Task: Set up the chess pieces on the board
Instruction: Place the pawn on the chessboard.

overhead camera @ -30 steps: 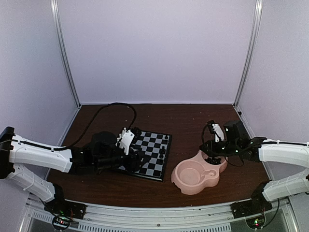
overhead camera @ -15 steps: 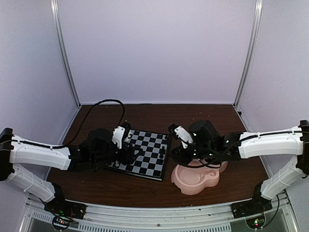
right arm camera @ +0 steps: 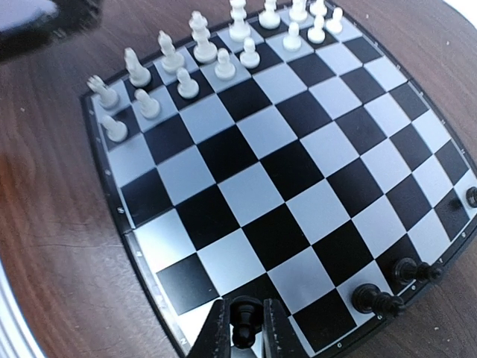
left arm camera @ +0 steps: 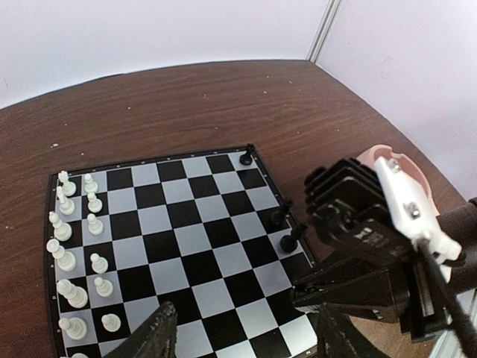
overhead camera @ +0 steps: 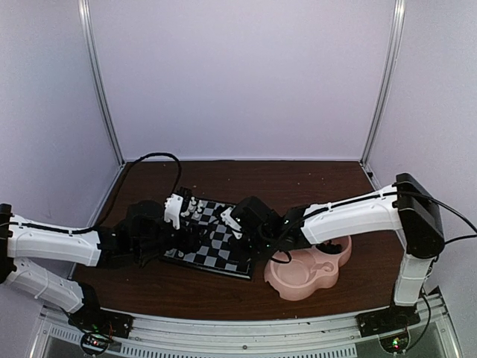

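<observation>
The right gripper (right arm camera: 244, 317) is squeezing a small black chess piece (right arm camera: 244, 332) between its two fingers. It is holding the piece over the board (right arm camera: 261, 186), right at the edge on the black side. It is not clear if the piece is touching the board. Three other black pieces (right arm camera: 373, 300) are standing along that same edge. The white pieces (right arm camera: 200, 33) are standing in two rows along the far side of the board, across from the black ones.

The left gripper (left arm camera: 244, 317) is hanging over another edge of the board, between the white side and the black side. Its fingers are spread wide apart and are holding nothing.

A pink double-bowl dish (overhead camera: 298, 280) is sitting on the brown tabletop (overhead camera: 298, 186), just beside the black side of the board.
</observation>
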{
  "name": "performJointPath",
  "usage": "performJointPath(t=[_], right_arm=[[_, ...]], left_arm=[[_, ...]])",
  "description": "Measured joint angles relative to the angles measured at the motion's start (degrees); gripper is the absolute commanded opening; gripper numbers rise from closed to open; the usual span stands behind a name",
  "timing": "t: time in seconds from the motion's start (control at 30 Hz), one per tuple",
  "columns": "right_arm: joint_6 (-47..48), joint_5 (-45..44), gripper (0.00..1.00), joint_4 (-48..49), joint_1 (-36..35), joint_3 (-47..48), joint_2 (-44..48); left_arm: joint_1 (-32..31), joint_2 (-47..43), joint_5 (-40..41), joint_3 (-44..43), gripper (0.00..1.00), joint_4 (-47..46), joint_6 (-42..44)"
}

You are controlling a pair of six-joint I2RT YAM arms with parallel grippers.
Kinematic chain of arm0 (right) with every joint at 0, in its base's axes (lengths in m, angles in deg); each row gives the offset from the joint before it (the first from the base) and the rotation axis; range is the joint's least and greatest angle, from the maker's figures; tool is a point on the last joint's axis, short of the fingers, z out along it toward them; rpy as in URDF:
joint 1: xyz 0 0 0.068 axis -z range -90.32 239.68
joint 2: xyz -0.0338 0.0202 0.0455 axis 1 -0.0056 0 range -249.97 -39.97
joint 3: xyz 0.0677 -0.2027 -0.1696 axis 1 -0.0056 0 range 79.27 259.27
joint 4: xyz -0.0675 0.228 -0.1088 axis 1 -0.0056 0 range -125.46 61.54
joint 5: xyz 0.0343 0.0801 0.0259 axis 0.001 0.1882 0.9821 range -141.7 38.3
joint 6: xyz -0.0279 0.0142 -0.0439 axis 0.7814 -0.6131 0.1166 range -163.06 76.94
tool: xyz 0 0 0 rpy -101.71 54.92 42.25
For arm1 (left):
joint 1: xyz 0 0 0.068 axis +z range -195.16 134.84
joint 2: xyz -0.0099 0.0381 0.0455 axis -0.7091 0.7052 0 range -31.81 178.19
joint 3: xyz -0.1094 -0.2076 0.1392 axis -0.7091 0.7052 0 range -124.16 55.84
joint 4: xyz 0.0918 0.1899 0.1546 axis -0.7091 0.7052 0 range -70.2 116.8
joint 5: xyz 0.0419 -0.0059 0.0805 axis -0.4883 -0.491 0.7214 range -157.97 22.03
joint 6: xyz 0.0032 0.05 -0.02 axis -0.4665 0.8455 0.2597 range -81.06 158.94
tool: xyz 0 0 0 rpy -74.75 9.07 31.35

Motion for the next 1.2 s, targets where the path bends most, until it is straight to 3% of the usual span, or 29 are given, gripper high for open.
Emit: performJointPath(t=[0.33,0.53,0.63,0.87,1.2], right_arm=[[1.77,-3.56,0.14,-0.55,-1.42,2.80,-6.80],[2.16,-5.14,0.38,-1.88,-2.29,4.90,-9.51],[2.73,-5.64,0.43,-2.16,-2.73,5.03,-9.51],[2.69,-6.14,0.44,-2.12,-3.13,3.32,-6.78],[2.89,-9.92,0.41,5.27,-3.82,-7.96,9.60]], left_arm=[[0.00,-0.11,2.95,0.74,0.64,0.00,-0.02],[0.00,-0.31,3.43,0.83,0.64,0.13,0.02],[0.00,-0.37,3.52,0.83,0.64,0.11,0.04],[0.00,-0.66,3.48,0.83,0.64,0.02,0.17],[0.00,-0.63,2.27,0.61,0.64,0.42,1.66]])
